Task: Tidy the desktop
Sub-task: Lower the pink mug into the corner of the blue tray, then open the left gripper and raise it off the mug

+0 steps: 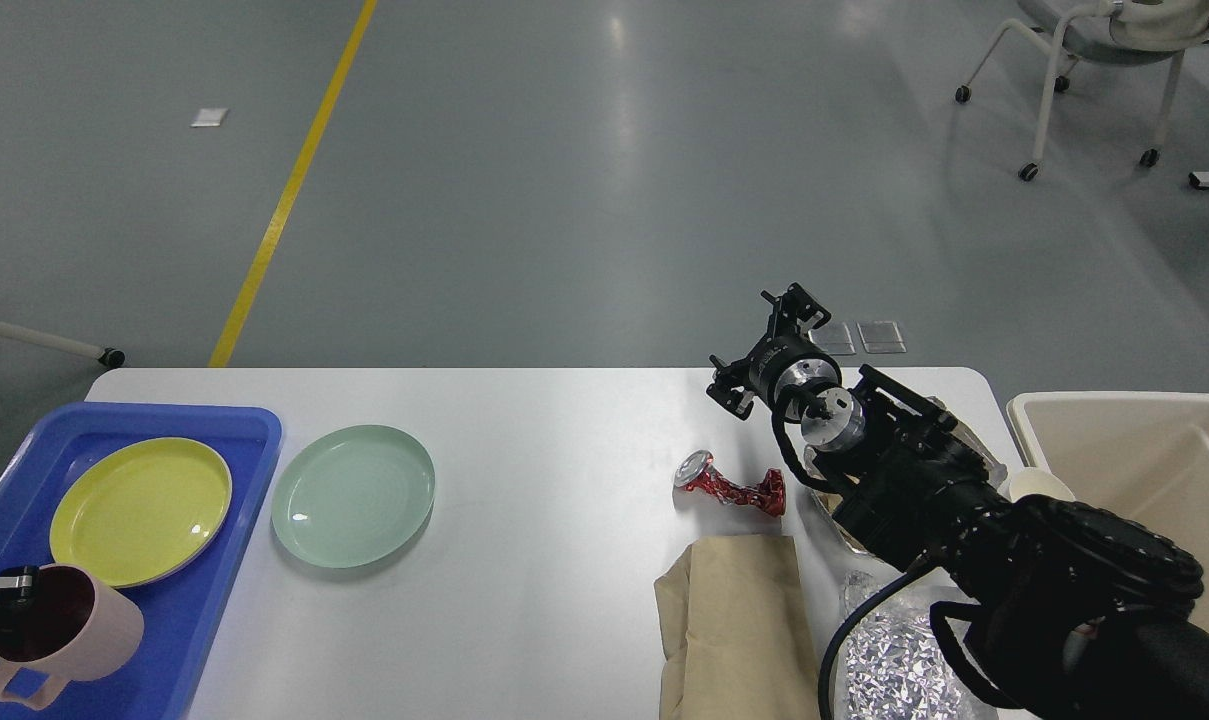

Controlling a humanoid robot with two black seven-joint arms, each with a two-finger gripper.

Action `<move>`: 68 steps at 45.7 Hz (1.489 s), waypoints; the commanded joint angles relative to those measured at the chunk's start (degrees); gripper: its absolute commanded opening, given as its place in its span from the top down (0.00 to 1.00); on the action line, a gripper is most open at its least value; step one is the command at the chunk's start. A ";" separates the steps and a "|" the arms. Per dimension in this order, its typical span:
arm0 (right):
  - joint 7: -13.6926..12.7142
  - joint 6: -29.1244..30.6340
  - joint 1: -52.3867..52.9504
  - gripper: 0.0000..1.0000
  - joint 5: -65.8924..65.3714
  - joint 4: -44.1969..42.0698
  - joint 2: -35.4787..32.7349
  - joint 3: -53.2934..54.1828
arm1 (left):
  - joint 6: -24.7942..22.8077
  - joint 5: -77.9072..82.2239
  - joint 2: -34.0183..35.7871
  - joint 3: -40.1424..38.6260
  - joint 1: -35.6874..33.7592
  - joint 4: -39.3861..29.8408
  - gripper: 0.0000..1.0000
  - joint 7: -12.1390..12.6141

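The white desktop [544, 440] fills the lower half of the head view. A blue tray [154, 640] at its left end holds a yellow plate [140, 510]. My left gripper [2, 592] is at the bottom left, shut on the rim of a pink mug [69, 635] that sits low in the tray's near corner. A pale green plate [352, 495] lies on the desktop beside the tray. My right gripper [779, 335] hovers above the far right of the desktop, beyond a crushed red can [732, 487]; its fingers cannot be told apart.
A brown paper bag [739, 620] and crumpled foil [894, 665] lie at the near right, partly under my right arm. A beige bin [1144, 460] stands off the right end, with a white cup [1039, 485] by it. A wheeled chair [1094, 60] stands far right.
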 commanded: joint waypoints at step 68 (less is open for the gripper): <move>0.00 0.00 0.00 0.00 0.00 0.00 0.00 0.00 | -31.49 -1.22 4.60 -0.27 -24.91 -0.66 0.44 -0.52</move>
